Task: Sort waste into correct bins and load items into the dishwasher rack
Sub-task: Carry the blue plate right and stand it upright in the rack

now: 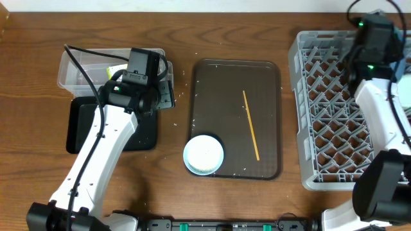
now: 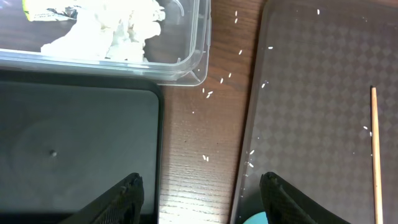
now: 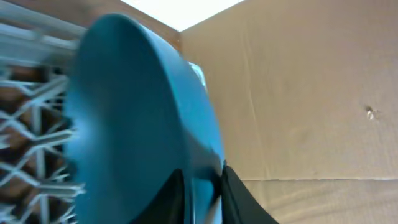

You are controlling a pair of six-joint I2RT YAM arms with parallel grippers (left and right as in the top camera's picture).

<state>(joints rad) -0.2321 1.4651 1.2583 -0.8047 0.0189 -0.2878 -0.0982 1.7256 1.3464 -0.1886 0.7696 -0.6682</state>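
Note:
My left gripper (image 2: 202, 199) is open and empty, over the bare wood between the black tray (image 2: 74, 143) and the brown serving tray. The clear tub (image 2: 186, 62) holds white tissues (image 2: 118, 28) and a yellow-green wrapper (image 2: 31, 9). Loose rice grains (image 2: 208, 93) lie on the wood. The yellow stick (image 1: 251, 125) and the mint-green bowl (image 1: 203, 154) sit on the brown tray. My right gripper (image 3: 202, 186) is shut on the rim of the teal-blue dish (image 3: 137, 112), held on edge over the grey dishwasher rack (image 1: 321, 102). The pink-white cup is out of view.
The brown serving tray (image 1: 218, 96) lies between the bins and the rack, with rice specks on it. A cardboard wall (image 3: 311, 93) stands behind the rack. The right arm (image 1: 379, 102) crosses above the rack's right side.

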